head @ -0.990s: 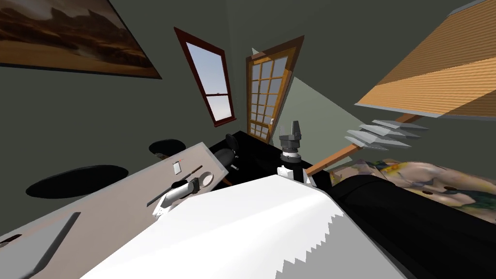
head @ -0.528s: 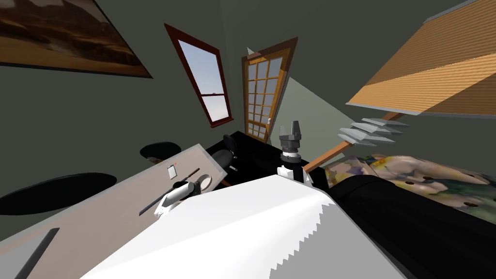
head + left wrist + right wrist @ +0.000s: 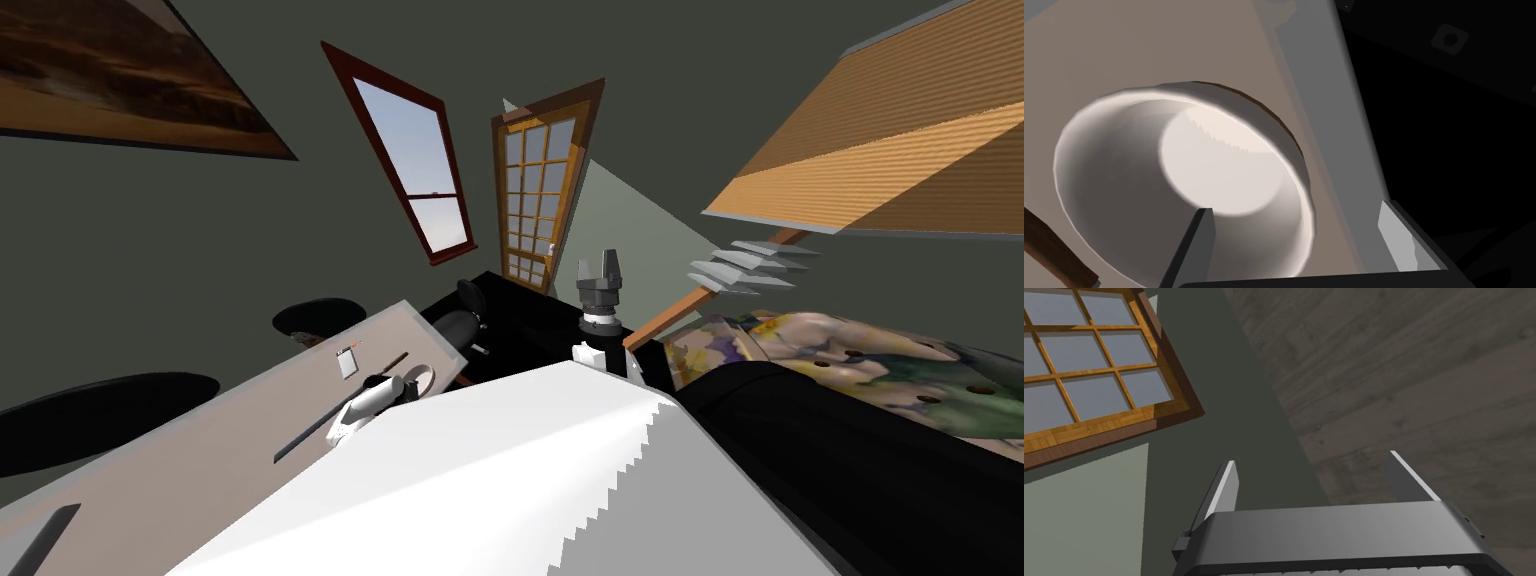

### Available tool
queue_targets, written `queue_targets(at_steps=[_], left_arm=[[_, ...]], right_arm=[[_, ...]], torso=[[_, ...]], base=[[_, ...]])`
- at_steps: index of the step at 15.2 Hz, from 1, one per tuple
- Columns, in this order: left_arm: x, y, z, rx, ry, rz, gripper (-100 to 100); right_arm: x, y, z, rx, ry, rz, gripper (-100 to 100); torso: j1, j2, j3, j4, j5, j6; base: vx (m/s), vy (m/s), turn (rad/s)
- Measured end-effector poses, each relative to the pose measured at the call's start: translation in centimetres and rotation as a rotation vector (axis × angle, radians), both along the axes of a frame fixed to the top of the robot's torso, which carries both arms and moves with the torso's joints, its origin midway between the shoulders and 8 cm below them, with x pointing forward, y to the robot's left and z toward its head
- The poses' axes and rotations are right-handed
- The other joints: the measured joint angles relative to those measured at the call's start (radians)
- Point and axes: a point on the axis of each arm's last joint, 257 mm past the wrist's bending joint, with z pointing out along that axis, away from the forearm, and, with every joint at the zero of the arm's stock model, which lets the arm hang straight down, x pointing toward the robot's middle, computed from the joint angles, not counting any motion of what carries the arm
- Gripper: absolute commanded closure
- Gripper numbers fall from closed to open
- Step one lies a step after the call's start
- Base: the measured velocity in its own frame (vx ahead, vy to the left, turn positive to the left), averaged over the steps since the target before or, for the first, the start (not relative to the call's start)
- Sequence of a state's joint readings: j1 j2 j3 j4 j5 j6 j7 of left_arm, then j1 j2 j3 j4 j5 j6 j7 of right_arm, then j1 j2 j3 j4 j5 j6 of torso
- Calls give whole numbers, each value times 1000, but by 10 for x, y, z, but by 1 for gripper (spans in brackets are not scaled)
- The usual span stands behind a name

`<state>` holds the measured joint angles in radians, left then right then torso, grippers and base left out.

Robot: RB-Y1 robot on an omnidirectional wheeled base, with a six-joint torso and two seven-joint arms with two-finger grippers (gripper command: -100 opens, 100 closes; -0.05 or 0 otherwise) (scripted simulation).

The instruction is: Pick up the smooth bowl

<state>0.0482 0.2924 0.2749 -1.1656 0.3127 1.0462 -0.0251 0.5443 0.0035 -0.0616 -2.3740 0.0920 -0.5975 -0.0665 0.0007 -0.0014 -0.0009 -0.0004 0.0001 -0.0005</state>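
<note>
The smooth white bowl (image 3: 1174, 175) stands on a pale beige table (image 3: 1124, 45) close to its edge; the head view shows the bowl (image 3: 421, 379) near the table's end. My left gripper (image 3: 1296, 220) is open right at the bowl. One finger (image 3: 1196, 240) reaches inside the bowl and the other finger (image 3: 1404, 235) stands outside it, past the table's edge, so the rim lies between them. My right gripper (image 3: 600, 270) is raised in front of my chest, open and empty, as the right wrist view also shows that gripper (image 3: 1314, 480).
A long dark utensil with a brown handle (image 3: 1054, 250) lies beside the bowl, and a small white card (image 3: 347, 362) lies further along the table. Black round seats (image 3: 320, 317) and a black chair (image 3: 462, 318) stand around the table. A patterned surface (image 3: 830, 350) lies to the right.
The whole head picture has slid leftward, so my head or base has turned. My left arm stays at the bowl and the right gripper keeps its place.
</note>
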Motion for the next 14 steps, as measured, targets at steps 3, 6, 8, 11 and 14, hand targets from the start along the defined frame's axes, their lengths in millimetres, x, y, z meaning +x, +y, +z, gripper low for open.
queue_targets(at_steps=[3, 6, 8, 11, 14], left_arm=[[-2, -5, -10, 0, -1, 1, -100], [-3, -7, -14, 1, -4, 1, 100], [-4, -8, -14, 0, -1, 1, 100], [-2, -6, -11, 2, -4, 1, 100], [1, 1, 1, 3, -5, 0, 100]], right_arm=[[0, 0, 0, 0, 0, 0, 0], [0, 0, 0, 0, 0, 0, 0], [0, 0, 0, 0, 0, 0, 0], [0, 0, 0, 0, 0, 0, 0], [0, 0, 0, 0, 0, 0, 0]], torso=[[1, 0, 0, 0, 0, 0], [0, 0, 0, 0, 0, 0], [-1, 0, 0, 1, 0, 1], [-2, 1, 1, 1, -1, 1], [-5, 3, 2, 2, -2, 0]], base=[[20, 36, -2], [6, 9, -2], [0, 0, 0], [-13, -21, 0], [-20, -40, 5]])
